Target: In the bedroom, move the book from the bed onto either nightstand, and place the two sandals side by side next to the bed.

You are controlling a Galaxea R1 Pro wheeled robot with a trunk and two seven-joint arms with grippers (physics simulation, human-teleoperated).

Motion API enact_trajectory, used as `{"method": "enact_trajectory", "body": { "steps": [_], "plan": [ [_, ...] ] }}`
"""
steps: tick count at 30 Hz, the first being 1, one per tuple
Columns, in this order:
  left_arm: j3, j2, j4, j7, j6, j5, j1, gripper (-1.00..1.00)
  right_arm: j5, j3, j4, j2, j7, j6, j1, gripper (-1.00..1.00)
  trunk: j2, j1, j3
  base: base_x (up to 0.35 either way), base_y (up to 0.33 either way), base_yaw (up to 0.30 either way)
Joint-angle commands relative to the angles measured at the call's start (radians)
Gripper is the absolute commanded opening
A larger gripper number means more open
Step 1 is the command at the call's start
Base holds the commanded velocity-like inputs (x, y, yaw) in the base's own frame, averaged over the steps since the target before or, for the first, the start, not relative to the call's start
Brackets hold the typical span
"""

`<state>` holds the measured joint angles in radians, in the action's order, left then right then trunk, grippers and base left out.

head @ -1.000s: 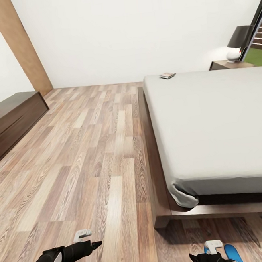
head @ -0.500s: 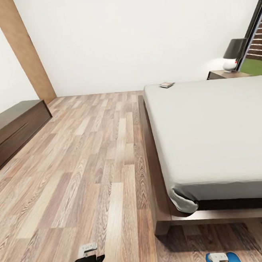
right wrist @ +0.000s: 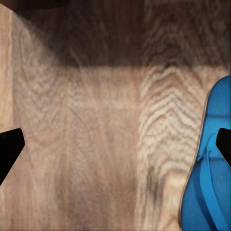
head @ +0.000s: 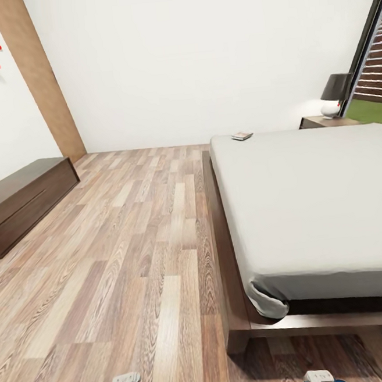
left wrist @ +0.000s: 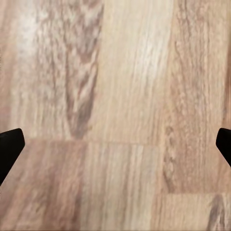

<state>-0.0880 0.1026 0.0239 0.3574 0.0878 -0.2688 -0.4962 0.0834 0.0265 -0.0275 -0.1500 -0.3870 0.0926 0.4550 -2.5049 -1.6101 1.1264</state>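
Both end effectors spread, empty. Thin dark paperback book (head: 242,136) far on pale grey-white mattress bed (head: 309,203); bright blue flat sandal (right wrist: 210,168) beside right end effector (right wrist: 115,149). Risk: running over sandal.

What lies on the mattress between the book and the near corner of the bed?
Nothing: in the head view, the bed is bare pale mattress from the book down to its near corner.

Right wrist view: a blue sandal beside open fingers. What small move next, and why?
Probably shift the right gripper sideways over the sandal and lower it: its fingers are spread over bare floor, and the sandal lies off to one side, ungrasped.
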Motion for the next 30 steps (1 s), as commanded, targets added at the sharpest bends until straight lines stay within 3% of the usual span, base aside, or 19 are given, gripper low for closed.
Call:
{"method": "enact_trajectory", "body": {
  "steps": [1,22,30],
  "plan": [
    [-0.009,0.000,-0.002,0.003,0.005,-0.009,0.001,1.00,0.009,0.002,0.001,0.000,-0.006,0.001,0.001,1.00,0.000,0.001,-0.003,0.000,0.000,0.000],
    [-0.009,0.000,-0.002,0.003,0.007,-0.009,0.004,1.00,0.007,0.001,0.002,0.000,-0.005,0.002,0.001,1.00,0.005,0.010,-0.084,0.000,0.000,0.000],
    [-0.009,0.000,-0.002,0.003,0.007,-0.009,0.004,1.00,0.006,0.001,0.002,0.000,-0.005,0.002,0.001,1.00,0.061,0.041,-0.109,0.000,0.000,0.000]
  ]
}}
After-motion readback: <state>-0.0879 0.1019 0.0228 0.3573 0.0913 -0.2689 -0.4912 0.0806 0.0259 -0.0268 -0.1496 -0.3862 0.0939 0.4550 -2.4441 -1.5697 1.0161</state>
